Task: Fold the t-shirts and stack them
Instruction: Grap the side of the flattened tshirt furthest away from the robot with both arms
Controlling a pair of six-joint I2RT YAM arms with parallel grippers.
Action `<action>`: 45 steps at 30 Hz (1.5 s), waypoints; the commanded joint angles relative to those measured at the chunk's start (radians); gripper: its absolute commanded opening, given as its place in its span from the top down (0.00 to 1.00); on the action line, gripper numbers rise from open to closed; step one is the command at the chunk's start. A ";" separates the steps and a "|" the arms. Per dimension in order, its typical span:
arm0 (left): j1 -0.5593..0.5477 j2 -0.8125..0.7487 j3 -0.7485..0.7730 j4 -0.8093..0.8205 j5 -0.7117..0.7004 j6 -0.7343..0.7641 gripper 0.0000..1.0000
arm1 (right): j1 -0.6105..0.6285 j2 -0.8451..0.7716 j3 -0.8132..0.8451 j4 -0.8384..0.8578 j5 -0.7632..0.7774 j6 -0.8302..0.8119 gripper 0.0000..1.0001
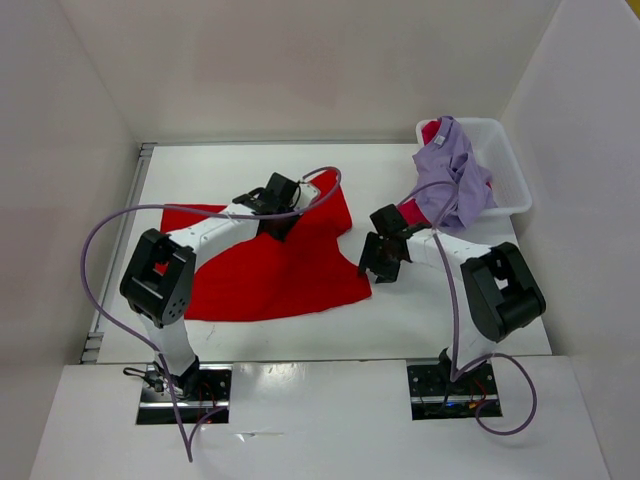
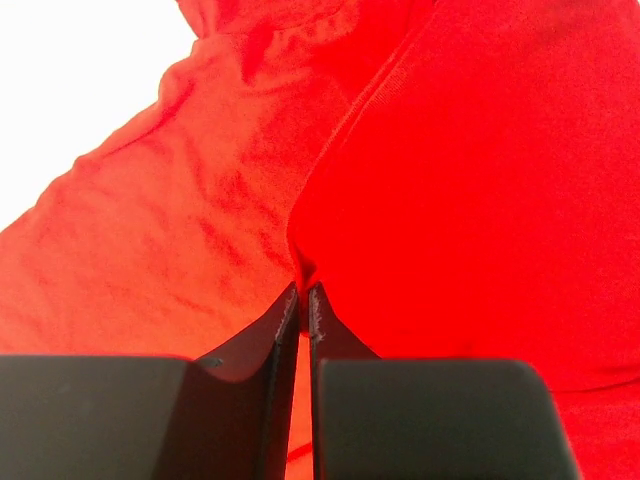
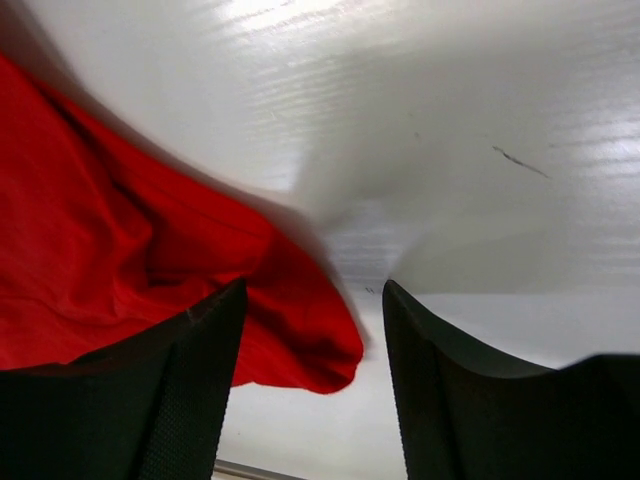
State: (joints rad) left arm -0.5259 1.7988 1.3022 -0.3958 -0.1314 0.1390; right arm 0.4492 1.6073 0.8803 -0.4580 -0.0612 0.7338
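Note:
The bright red t-shirt (image 1: 290, 270) lies spread on the white table, left of centre. My left gripper (image 1: 248, 201) is over the shirt's far part, and in its wrist view the left gripper (image 2: 303, 292) is shut, pinching a ridge of the red t-shirt (image 2: 450, 180). My right gripper (image 1: 379, 264) hangs open at the shirt's right edge. The right wrist view has a corner of the red t-shirt (image 3: 300, 345) lying between the wide-apart fingers of the right gripper (image 3: 315, 305). The pale lavender t-shirt (image 1: 455, 170) is heaped in the bin, with a pinkish crimson t-shirt (image 1: 430, 131) showing under it.
The white plastic bin (image 1: 510, 175) stands at the back right against the wall. White walls enclose the table on three sides. Purple cables loop from both arms over the table.

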 commanded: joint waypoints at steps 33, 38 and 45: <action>0.306 -0.176 -0.047 -0.081 -0.229 0.031 0.04 | 0.013 -0.320 -0.233 -0.206 0.121 0.394 0.93; 0.437 -0.176 -0.047 -0.081 -0.229 0.031 0.03 | 0.013 -0.359 -0.253 -0.220 0.112 0.412 0.76; 0.610 -0.167 -0.009 -0.072 -0.156 0.040 0.03 | 0.049 -0.429 -0.170 -0.245 0.178 0.392 0.48</action>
State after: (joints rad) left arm 0.0341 1.6547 1.2602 -0.4782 -0.3279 0.1596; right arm 0.4618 1.2221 0.6312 -0.6807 0.0578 1.1355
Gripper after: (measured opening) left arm 0.971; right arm 0.511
